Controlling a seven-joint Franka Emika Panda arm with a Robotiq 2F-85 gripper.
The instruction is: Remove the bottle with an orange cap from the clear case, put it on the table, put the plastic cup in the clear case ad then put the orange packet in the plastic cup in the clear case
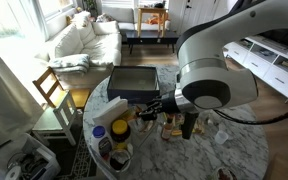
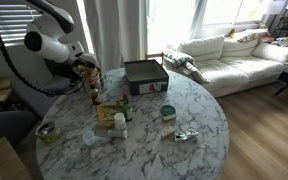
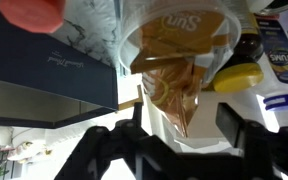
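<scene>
Pale marbled table [image 2: 194,150], dark tray [image 2: 144,75] far side. The gripper [image 3: 181,128] is short of the plastic cup [image 3: 144,45] containing the orange packet [image 3: 174,90], jaws wide; they do not grip it.

The table [image 2: 149,152] stands before a sofa [image 2: 224,55], which lies beyond its far right side in an exterior view. A tray [image 2: 144,75] rests on the table at the far edge. Nearer, a bottle [image 2: 119,125] stands about mid-table, a small tub [image 2: 167,112] to its right and a bowl [image 2: 47,132] well apart to its left by the rim. In the wrist view the plastic cup [image 3: 179,40] stands just right of the tray, with the packet [image 3: 174,95] inside it.
</scene>
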